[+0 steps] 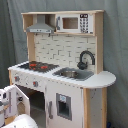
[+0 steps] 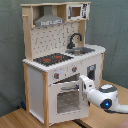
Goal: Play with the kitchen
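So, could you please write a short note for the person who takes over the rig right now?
Gripper: at the oven door of the kitchen, near the door's top edge in the second exterior view; whether it grips anything cannot be seen.
Kitchen: upright on the wooden table. Stovetop, sink and faucet untouched.
Done: oven door swung partly open in the first exterior view.
Left: open-ended play; probably finish opening the door, or close it.

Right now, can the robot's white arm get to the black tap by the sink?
Probably yes. The gripper is low, at the oven door, and would have to rise over the counter's edge to the black tap above the wooden toy kitchen's counter.
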